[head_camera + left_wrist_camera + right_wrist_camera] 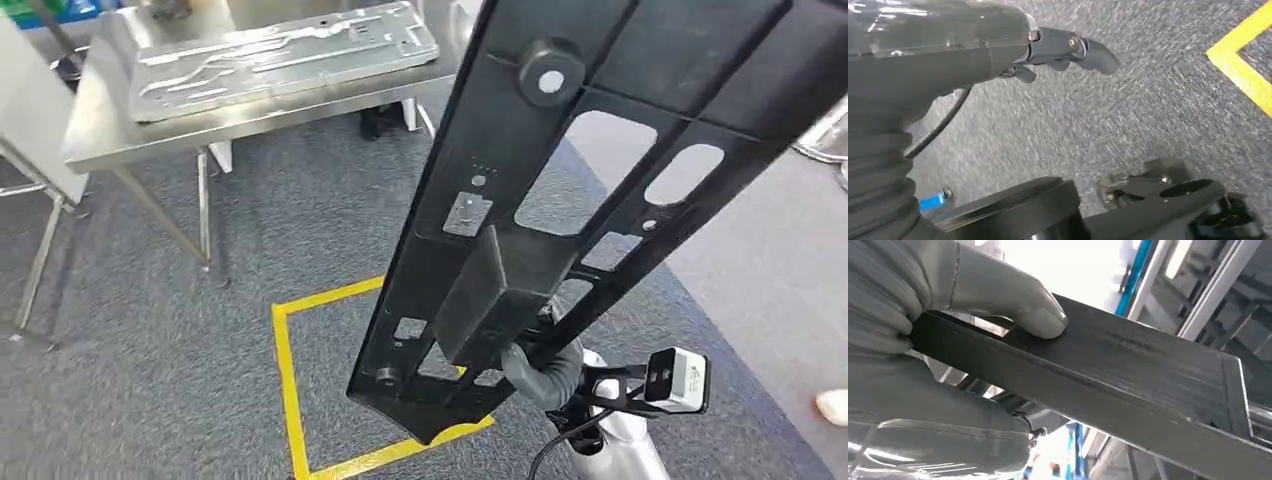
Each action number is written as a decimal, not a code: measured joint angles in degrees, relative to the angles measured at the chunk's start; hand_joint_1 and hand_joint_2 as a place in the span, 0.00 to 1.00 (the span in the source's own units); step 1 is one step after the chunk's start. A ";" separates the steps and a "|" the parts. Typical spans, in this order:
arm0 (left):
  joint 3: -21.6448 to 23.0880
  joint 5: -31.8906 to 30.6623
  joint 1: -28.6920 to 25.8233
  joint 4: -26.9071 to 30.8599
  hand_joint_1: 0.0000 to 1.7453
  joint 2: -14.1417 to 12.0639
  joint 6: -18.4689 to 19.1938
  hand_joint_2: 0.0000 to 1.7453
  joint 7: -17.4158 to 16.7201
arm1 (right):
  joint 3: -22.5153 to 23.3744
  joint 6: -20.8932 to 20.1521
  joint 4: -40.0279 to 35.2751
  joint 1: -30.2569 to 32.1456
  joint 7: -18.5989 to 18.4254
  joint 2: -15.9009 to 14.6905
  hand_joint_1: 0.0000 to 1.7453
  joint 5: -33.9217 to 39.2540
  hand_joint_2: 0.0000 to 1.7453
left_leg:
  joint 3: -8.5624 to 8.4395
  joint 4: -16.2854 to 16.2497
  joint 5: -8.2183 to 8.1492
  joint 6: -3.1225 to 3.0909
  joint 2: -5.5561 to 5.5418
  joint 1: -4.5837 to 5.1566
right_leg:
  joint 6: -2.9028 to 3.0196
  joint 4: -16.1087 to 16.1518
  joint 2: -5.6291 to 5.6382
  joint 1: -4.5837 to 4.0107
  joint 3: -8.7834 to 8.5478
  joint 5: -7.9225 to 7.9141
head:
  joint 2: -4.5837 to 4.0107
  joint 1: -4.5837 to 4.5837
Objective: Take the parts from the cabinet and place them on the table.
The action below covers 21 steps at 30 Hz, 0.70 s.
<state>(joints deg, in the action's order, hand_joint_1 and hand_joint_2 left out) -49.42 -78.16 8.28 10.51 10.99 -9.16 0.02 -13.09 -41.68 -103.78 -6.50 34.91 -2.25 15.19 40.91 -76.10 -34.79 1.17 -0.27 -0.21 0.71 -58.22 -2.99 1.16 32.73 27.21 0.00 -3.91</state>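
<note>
A long black plastic part [560, 200] with cut-outs and a boxy block on it runs slanting from the lower middle to the upper right of the head view. My right hand [540, 370] grips its lower end from underneath. In the right wrist view the thumb [1033, 315] presses on the flat face of the black part [1128, 375], with the hand wrapped around its edge. My left hand [1068, 47] hangs over grey carpet, holding nothing, its fingers stretched out. The steel table [110, 130] stands at the upper left.
A flat silver metal panel [280, 55] lies on the table. A yellow tape square [285, 380] marks the carpet below the part. A pale board on a metal frame [30, 110] stands at the far left. A shoe [832, 405] shows at the right edge.
</note>
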 joint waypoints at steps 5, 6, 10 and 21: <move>-0.24 -0.18 -1.07 0.00 0.00 -0.09 -0.07 1.00 -0.33 | 0.00 0.04 0.09 -0.10 0.04 0.07 1.00 0.02 1.00 | -8.90 17.87 7.55 -1.35 5.18 1.29 | -0.81 -0.06 -2.95 -0.59 -1.37 0.91 | 0.00 0.00; -0.37 -0.15 -1.14 0.00 0.00 -0.20 -0.07 1.00 -0.37 | 0.00 0.04 0.09 -0.10 0.07 0.07 1.00 0.02 1.00 | -9.05 18.04 7.40 -1.84 4.80 1.19 | -1.17 -0.01 -3.53 -0.67 -1.21 0.89 | 0.00 0.00; -0.52 -0.13 -1.26 0.00 0.00 -0.17 -0.07 1.00 -0.22 | 0.00 0.00 0.09 -0.53 0.05 0.24 1.00 -0.06 1.00 | -9.03 18.85 8.13 -2.84 1.63 0.58 | -2.48 -0.69 -2.52 -0.27 -1.60 1.93 | 0.00 0.02; -0.61 0.02 -1.04 0.00 0.00 0.09 -0.11 1.00 0.33 | 0.02 -0.44 0.37 -1.34 0.04 0.28 1.00 0.74 1.00 | -8.69 17.60 7.33 -2.64 -4.34 0.73 | -1.61 -1.12 3.97 -0.43 1.79 -0.93 | 0.00 0.00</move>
<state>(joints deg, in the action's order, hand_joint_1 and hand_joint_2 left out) -50.03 -78.14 7.23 10.51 11.08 -9.27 0.35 -13.07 -42.12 -103.41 -7.84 34.95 -1.97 15.93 32.22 -58.50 -27.46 -1.47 -4.62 0.52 -0.90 -59.34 0.99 0.73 34.52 26.28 0.00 -3.91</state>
